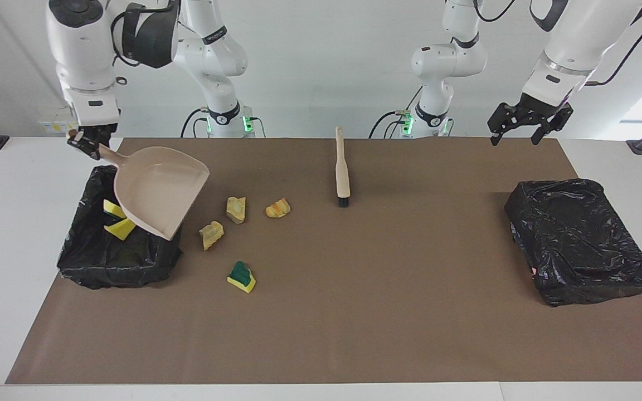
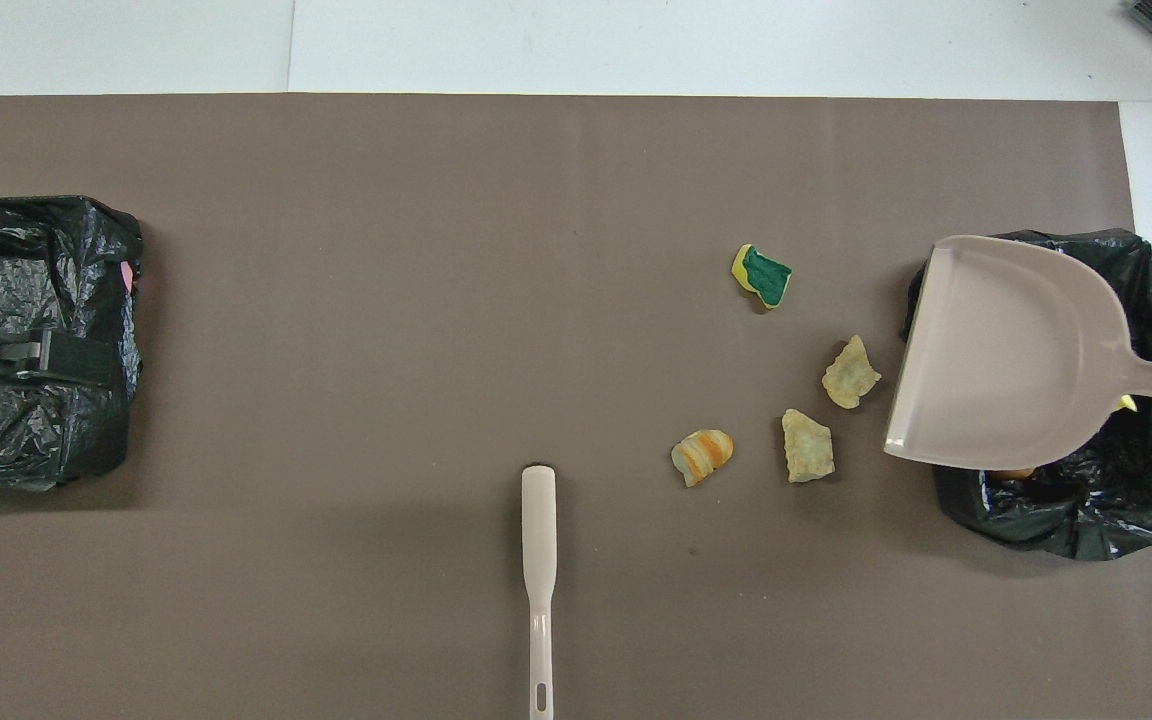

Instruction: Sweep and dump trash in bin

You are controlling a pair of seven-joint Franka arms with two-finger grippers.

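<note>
Trash (image 1: 236, 210) lies in two lots around my bin (image 1: 84, 262): four scraps on the mat just beside it toward the brush (image 1: 342, 169), yellow ones inside. My right gripper (image 1: 84, 142), clenched on the dustpan (image 1: 159, 189) handle, hangs over the bin, pan mouth toward the scraps. My left gripper (image 1: 526, 117) waits released over the other bag (image 1: 577, 239). Only the facing view shows sponges under the pan

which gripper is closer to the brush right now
Left. The right gripper holds the dustpan over the open bin, while the left gripper hangs open above the table's edge beside the other bin. The brush lies between them.
</note>
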